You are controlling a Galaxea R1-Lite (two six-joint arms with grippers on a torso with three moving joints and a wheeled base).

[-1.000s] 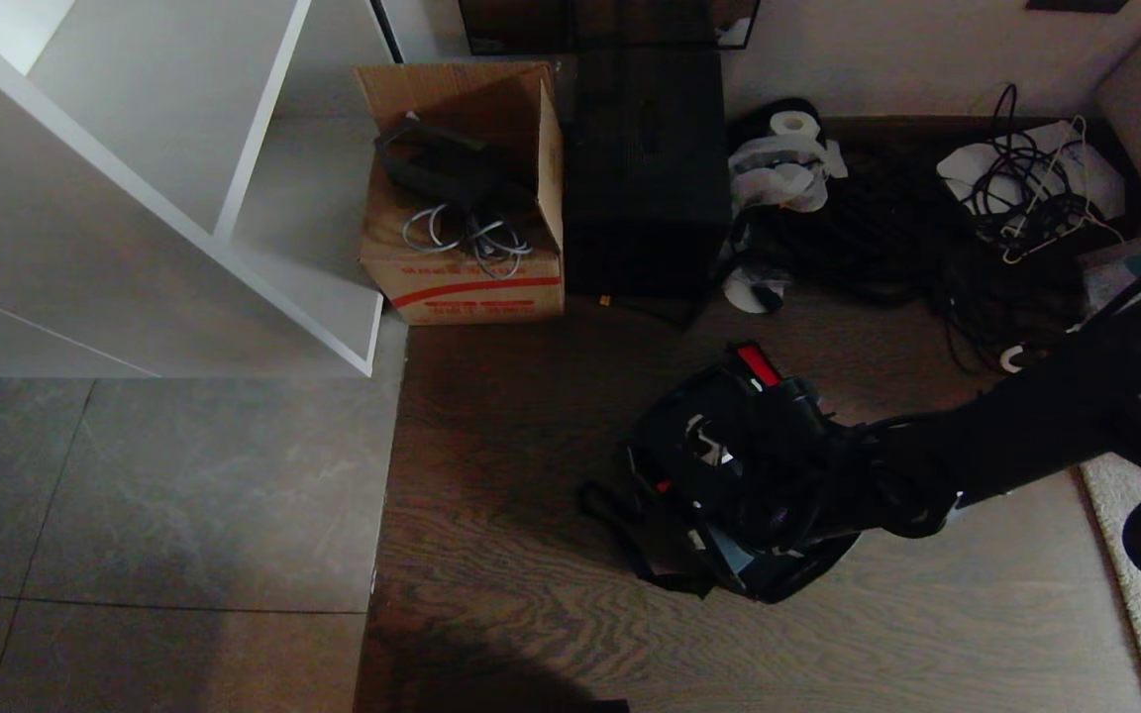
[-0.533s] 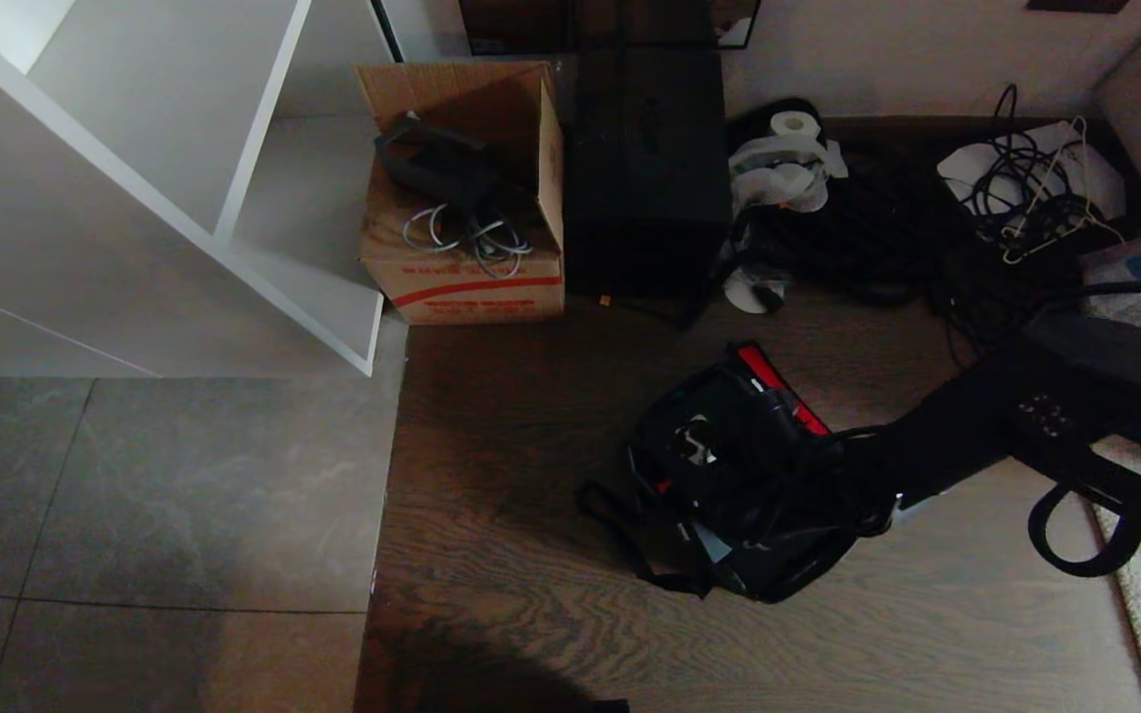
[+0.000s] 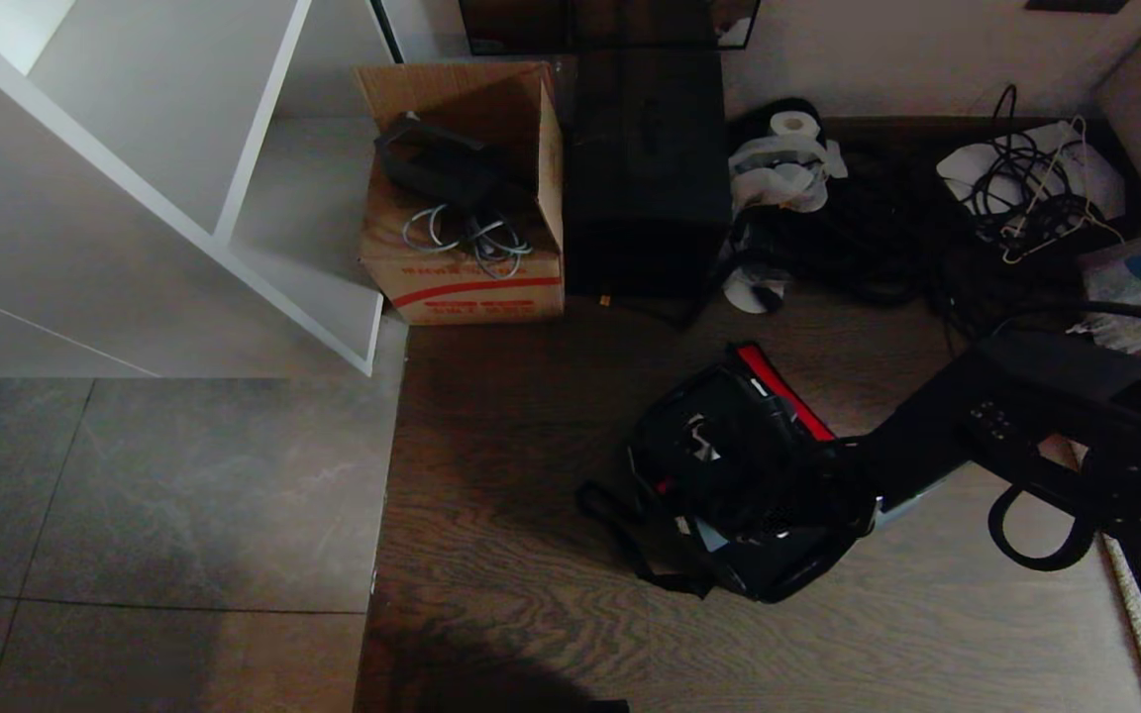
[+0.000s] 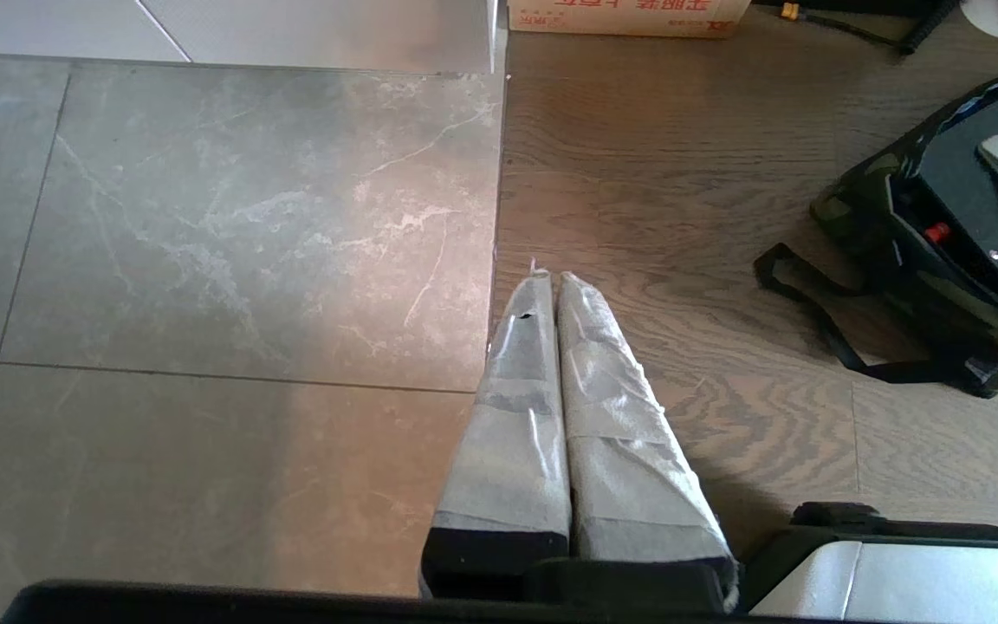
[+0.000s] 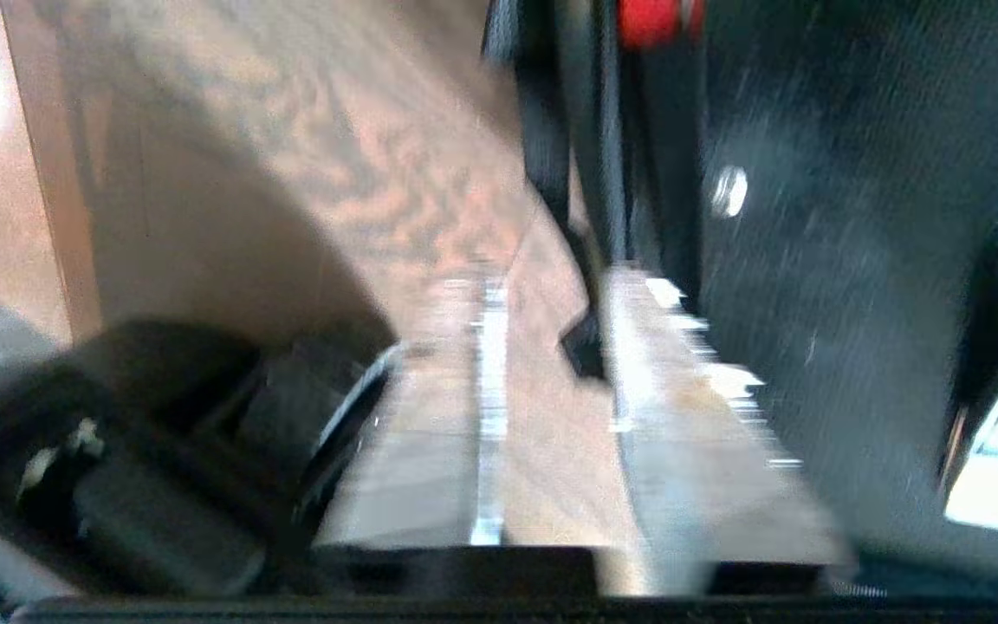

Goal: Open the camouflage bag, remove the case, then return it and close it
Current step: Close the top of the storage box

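On the floor, left to right: grey tiles under the white shelf [image 3: 234, 248], then wood boards. The left gripper [image 4: 551, 286] hangs parked over the tile-wood seam, fingers pressed together, holding nothing. The cardboard box [image 3: 466, 198] and black box [image 3: 648, 168] sit against the wall, well apart from the work. The camouflage bag [image 3: 744, 485] lies open mid-floor, red trim up, straps spilling leftward. The right gripper [image 5: 551, 381] is at its near edge, fingers parted, gripping nothing I can see. Free boards lie left and in front; cables and a rug crowd the right.
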